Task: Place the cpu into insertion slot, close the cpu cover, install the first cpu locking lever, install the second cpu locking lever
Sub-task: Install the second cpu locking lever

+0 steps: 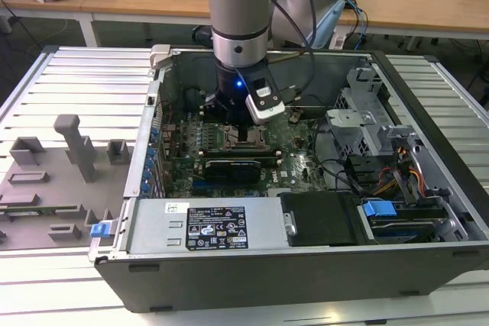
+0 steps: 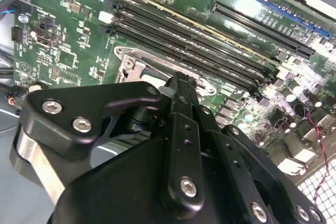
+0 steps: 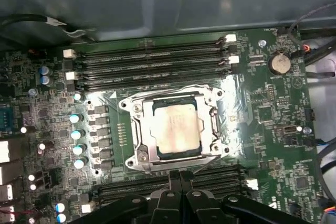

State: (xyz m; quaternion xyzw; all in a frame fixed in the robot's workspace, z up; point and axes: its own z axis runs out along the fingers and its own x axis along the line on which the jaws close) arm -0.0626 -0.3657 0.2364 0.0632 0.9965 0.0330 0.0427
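One cpu [image 3: 177, 131] sits in the insertion slot [image 3: 137, 153], cpu cover [image 3: 214, 109] down around it — just beyond the gripper [image 3: 180, 176], whose jaws are pressed together, holding nothing.

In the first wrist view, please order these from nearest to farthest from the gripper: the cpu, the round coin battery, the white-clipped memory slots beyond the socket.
1. The cpu, in the socket just beyond the gripper.
2. The memory slots, past the socket.
3. The coin battery, off at the board's corner.

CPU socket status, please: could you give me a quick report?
Gripper shut, empty, just above the socket. Cpu seated in insertion slot; cpu cover down around it. Nothing obstructing.
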